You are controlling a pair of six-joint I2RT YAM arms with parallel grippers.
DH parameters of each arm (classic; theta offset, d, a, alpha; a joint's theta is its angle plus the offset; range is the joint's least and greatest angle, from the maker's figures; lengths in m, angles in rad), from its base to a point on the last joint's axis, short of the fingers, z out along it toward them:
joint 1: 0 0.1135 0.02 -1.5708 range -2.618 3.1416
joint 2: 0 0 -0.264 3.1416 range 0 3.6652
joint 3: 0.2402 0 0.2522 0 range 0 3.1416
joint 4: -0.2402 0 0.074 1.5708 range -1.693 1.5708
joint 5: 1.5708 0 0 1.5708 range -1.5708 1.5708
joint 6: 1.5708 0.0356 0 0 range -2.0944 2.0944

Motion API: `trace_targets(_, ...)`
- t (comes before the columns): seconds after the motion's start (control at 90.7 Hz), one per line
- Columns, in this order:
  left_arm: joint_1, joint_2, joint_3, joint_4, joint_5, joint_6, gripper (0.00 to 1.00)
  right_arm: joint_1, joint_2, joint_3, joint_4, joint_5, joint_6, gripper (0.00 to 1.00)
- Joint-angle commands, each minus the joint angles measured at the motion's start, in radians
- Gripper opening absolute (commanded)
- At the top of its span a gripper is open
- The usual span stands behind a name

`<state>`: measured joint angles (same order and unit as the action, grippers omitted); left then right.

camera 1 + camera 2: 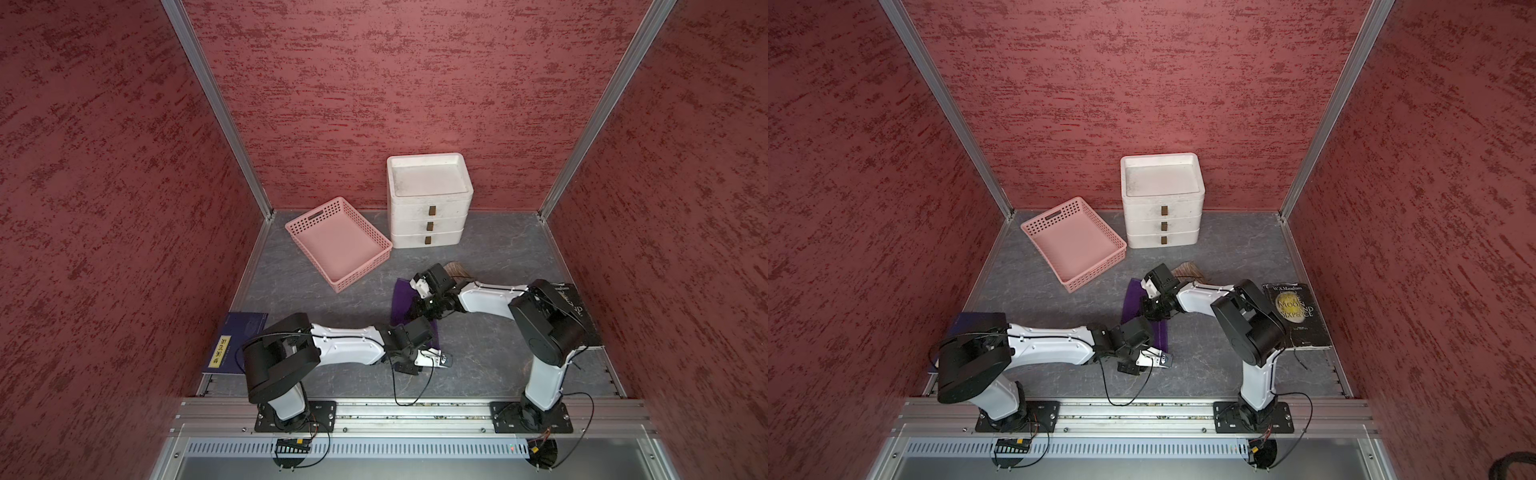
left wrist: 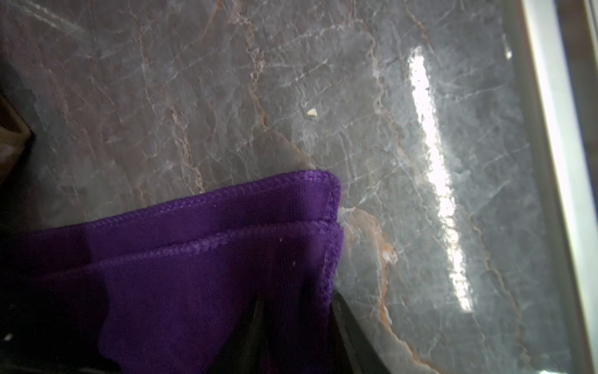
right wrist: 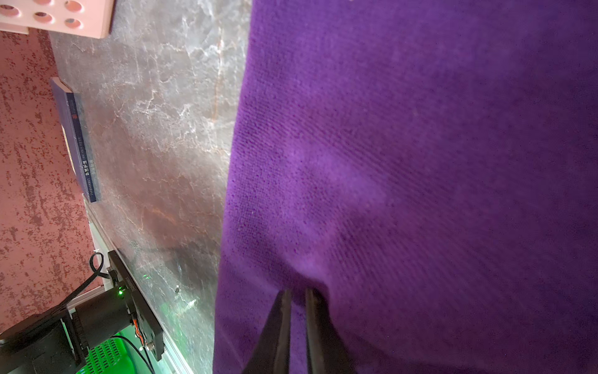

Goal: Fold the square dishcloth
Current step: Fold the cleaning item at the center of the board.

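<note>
Front rail nearest, both arm bases bolted to it; behind it a broad bare band of grey marbled worktop (image 1: 490,374). Left claw (image 2: 301,323) sits low at the near corner of the purple dishcloth (image 1: 401,303). The wrist view shows cloth lying between its dark fingers, but I cannot tell whether it is grasped or released. Same view: two hemmed layers stacked at that corner, edges nearly flush, the upper hem set slightly back. The cloth lies mid-worktop, a little right of centre, as a narrow folded strip running near to far, its left long edge straight. Right claw (image 3: 299,311) is opening on a pinch of dishcloth; the fabric puckers at the tips. Blue book (image 1: 237,345) lies against the left edge, dark paperback (image 1: 1298,316) against the right edge, both well apart from the cloth. Open worktop on either side of the strip. A brown item (image 1: 457,268) behind the right wrist is unclear. Further back is the pink basket (image 1: 363,269), with a gap to the cloth's far end. The white drawer unit (image 1: 428,226) stands at the back wall.
</note>
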<state>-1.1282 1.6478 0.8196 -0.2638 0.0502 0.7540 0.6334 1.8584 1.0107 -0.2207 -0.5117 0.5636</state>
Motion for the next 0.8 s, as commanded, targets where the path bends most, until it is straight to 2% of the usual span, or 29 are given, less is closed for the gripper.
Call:
trace_targets(0.0, 0.003, 0.017, -0.056, -0.096, -0.014, 0.025, 0.22, 0.012, -0.049, -0.005, -0.035, 0.030, -0.015, 0.18)
trace_targets(0.11, 0.005, -0.050, -0.078, -0.154, 0.005, 0.030, 0.07, 0.042, -0.089, 0.022, -0.071, 0.039, -0.037, 0.25)
trace_targets(0.198, 0.005, -0.132, -0.076, -0.243, 0.057, 0.024, 0.00, 0.077, -0.143, 0.034, -0.084, 0.058, -0.038, 0.28)
trace_targets(0.452, 0.005, -0.371, -0.043, -0.499, 0.277, 0.012, 0.00, 0.269, -0.273, -0.059, -0.013, 0.114, 0.053, 0.32)
trace_targets(0.606, 0.005, -0.425, -0.020, -0.597, 0.322, 0.017, 0.00, 0.365, -0.265, -0.155, 0.054, 0.142, 0.133, 0.30)
trace_targets(0.793, 0.001, -0.434, -0.002, -0.631, 0.307, 0.041, 0.00, 0.442, -0.230, -0.252, 0.109, 0.141, 0.211, 0.28)
